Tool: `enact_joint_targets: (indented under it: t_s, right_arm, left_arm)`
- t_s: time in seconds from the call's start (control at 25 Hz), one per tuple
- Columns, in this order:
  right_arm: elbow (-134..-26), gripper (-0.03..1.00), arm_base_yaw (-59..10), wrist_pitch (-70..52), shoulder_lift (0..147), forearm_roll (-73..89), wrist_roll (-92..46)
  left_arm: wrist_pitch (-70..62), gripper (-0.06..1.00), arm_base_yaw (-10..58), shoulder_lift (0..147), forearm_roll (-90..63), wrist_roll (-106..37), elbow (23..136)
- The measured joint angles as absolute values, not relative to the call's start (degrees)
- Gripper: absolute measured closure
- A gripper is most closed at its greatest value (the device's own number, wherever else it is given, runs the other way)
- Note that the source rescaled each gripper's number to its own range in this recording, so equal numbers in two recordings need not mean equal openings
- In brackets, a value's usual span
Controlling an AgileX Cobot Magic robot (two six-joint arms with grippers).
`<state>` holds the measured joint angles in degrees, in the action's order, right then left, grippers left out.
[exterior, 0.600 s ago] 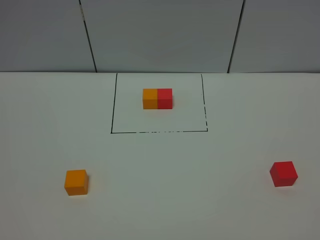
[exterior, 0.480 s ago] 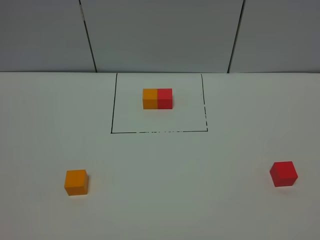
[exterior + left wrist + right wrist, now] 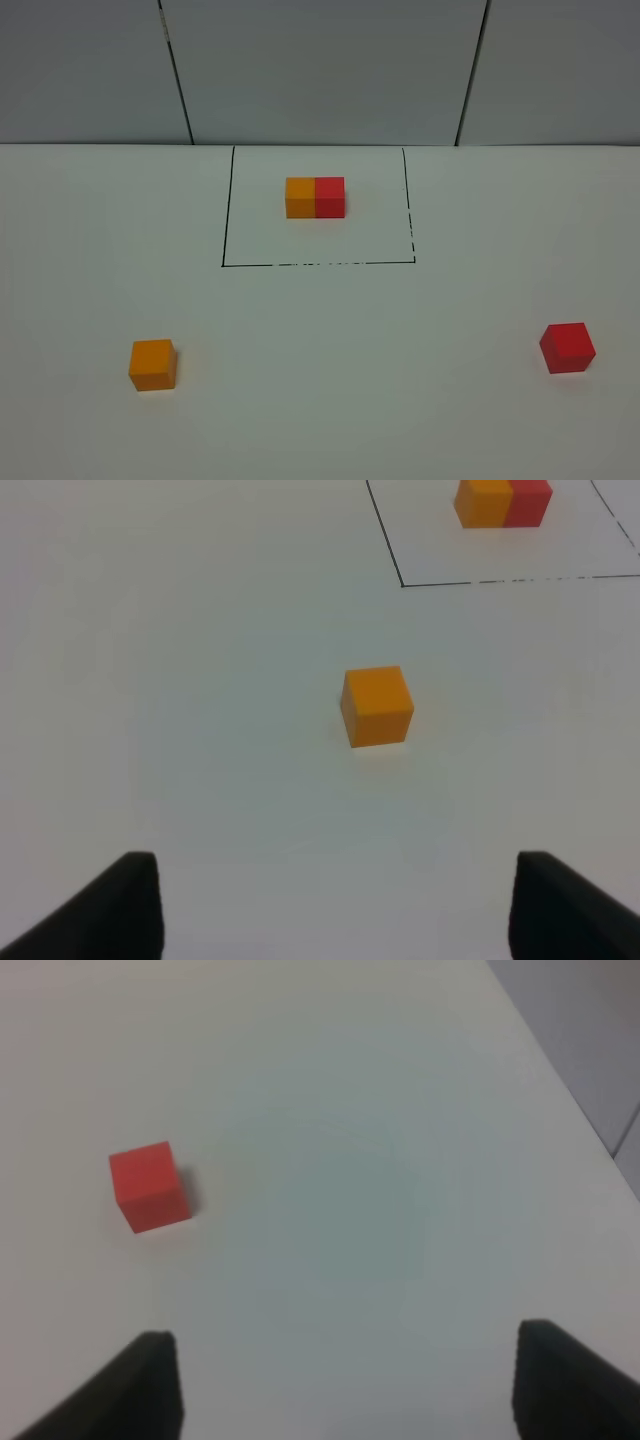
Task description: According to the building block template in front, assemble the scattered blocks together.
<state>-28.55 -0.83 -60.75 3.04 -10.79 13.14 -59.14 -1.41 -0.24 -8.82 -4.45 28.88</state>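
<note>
While left fingers (image 3: 110,912) and right fingers (image 3: 130,1392) gape, matte orange cube (image 3: 152,364) and red cube (image 3: 567,347) lie apart.

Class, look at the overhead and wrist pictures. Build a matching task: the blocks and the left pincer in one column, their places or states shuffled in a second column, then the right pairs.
Column A
1. loose orange cube
2. loose red cube
3. joined orange-red pair
4. left pincer

Column B
a. inside the black drawn rectangle
b. open, gripping nothing
c. near side of the table, right in the overhead view
d. near side of the table, left in the overhead view

Pairs: 1-d, 2-c, 3-a, 4-b
</note>
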Motion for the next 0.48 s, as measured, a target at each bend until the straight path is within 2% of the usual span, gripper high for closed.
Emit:
enact_joint_targets:
  t_s: [0.48]
  right_arm:
    - [-28.55,0.54,-0.83,-60.75,3.04,-10.79,13.14]
  left_arm:
    - [-59.14,0.12,-1.41,-0.24,-8.82,-4.45,28.88]
